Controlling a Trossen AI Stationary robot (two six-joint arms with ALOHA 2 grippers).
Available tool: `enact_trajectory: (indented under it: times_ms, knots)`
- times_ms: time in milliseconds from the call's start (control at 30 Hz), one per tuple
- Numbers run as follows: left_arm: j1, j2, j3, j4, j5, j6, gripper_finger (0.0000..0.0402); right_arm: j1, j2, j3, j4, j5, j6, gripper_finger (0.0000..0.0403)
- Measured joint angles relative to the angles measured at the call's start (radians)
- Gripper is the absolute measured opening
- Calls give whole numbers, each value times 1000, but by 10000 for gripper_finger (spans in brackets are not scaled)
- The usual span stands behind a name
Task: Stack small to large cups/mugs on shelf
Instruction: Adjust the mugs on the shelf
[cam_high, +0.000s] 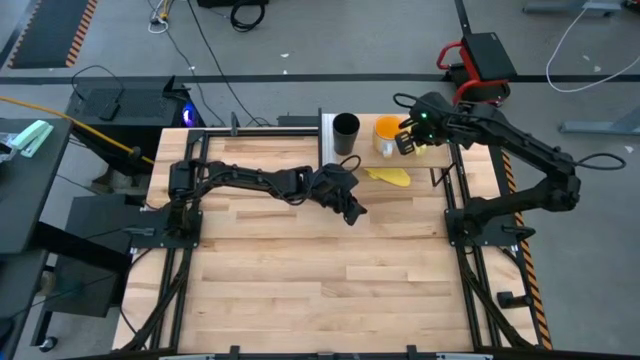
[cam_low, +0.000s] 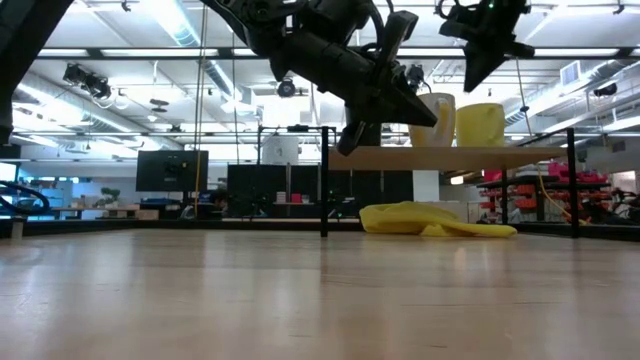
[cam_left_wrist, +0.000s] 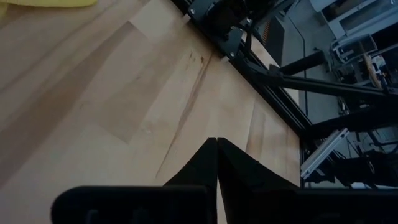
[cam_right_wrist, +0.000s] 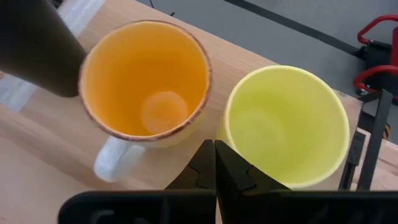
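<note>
Three vessels stand in a row on the shelf (cam_right_wrist: 43, 146): the black cup (cam_right_wrist: 34, 46) nearest the white end panel, the orange mug (cam_right_wrist: 146, 78) with its whitish handle, then the yellow mug (cam_right_wrist: 286, 124). My right gripper (cam_right_wrist: 215, 155) is shut and hovers above the gap between the two mugs, touching neither. In the low view it (cam_low: 476, 80) hangs just over the yellow mug (cam_low: 481, 125). My left gripper (cam_left_wrist: 216, 149), also shut, is in the air over the tabletop in front of the shelf (cam_high: 368, 150), near the black cup (cam_high: 346, 133).
A flat yellow floppy object (cam_high: 390, 177) lies on the tabletop under the shelf's front edge and shows in the low view (cam_low: 435, 220). Thin dark posts (cam_low: 324, 185) carry the shelf board. Bare wooden tabletop (cam_high: 320, 280) stretches toward the near edge.
</note>
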Motion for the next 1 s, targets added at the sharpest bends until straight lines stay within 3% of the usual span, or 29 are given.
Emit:
enact_trajectory:
  times_ms: [1000]
  knots:
    - [0,0,0,-3,9,4,12,-28,91,0,59,-33,-6,0]
